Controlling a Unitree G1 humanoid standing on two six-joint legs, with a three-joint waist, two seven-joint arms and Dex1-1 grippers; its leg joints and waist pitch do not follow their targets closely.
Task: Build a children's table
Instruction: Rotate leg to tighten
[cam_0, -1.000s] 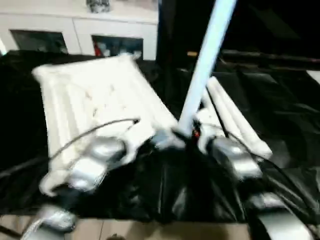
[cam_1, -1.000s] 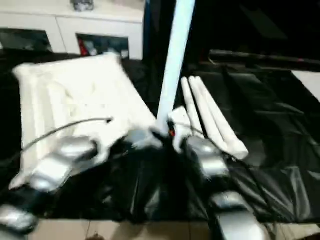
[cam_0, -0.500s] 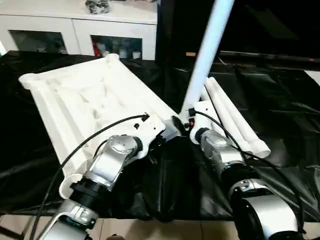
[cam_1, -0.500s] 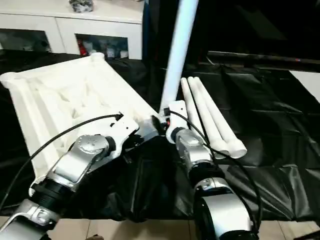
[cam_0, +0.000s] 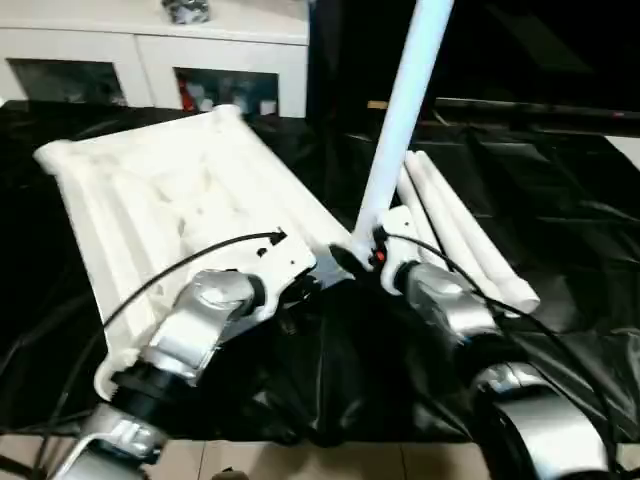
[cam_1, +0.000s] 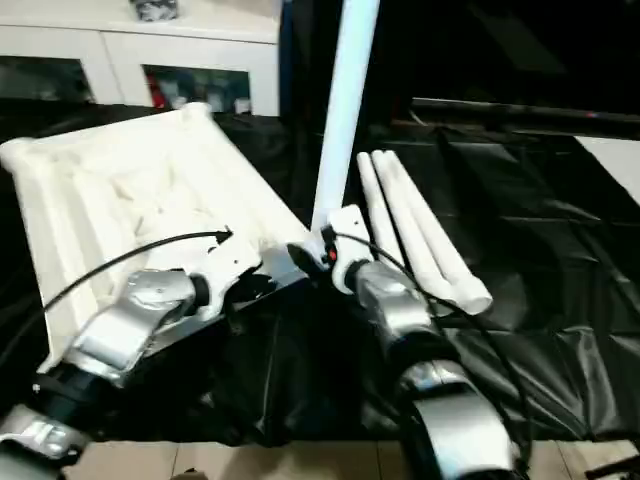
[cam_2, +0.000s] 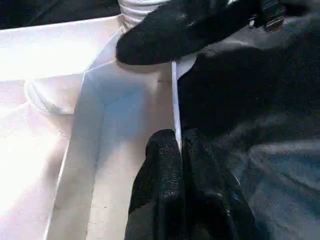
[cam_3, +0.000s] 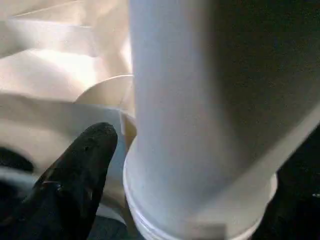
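The top lies ribs-up on the black counter, one leg upright in its near corner socket. Left hand pinches the rim shut; right hand looks open beside the leg. Keep the rim pinned, check the leg seats straight

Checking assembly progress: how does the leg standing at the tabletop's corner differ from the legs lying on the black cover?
The standing leg is upright, its base at the tabletop corner; the loose legs lie flat side by side, apart from the tabletop. All are long white round tubes.
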